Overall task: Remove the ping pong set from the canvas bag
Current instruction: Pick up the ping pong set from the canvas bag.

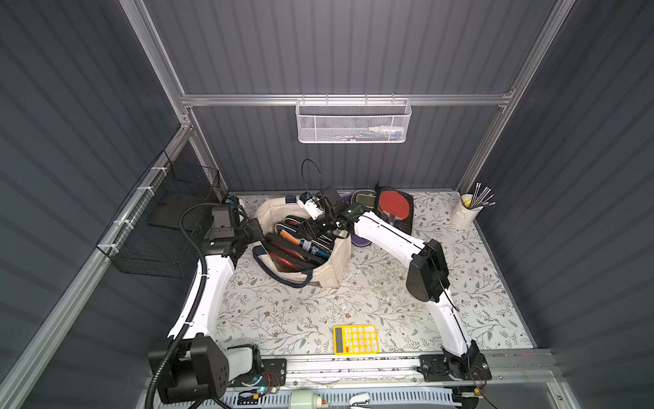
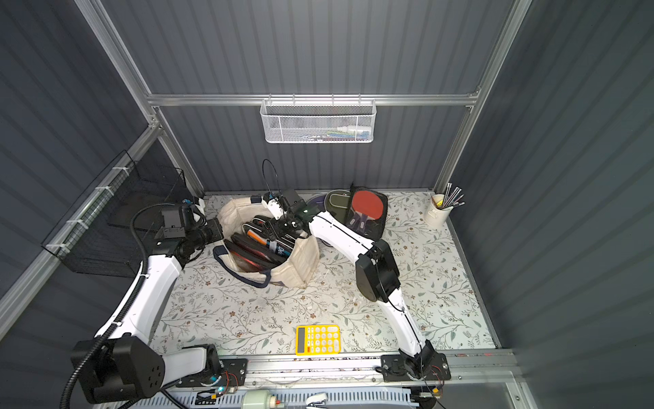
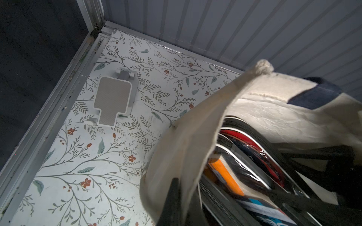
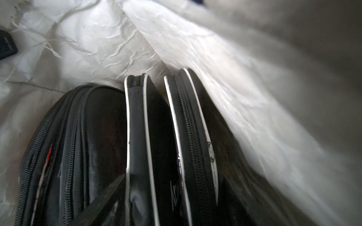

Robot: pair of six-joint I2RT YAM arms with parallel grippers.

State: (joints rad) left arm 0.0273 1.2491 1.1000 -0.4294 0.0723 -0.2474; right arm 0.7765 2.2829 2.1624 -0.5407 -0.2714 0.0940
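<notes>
The cream canvas bag stands open at the back of the table, a navy handle hanging down its front. Several black zip cases of ping pong sets stand on edge inside it. My left gripper is shut on the bag's left rim. My right gripper reaches down into the bag from the right. Its jaws stand wide about a white-piped case, with one finger beside it; contact is too dark to judge.
An open black case with a red paddle lies at the back right, beside green and purple items. A yellow calculator lies near the front edge. A pen cup fills the back right corner. A black wire basket hangs on the left wall.
</notes>
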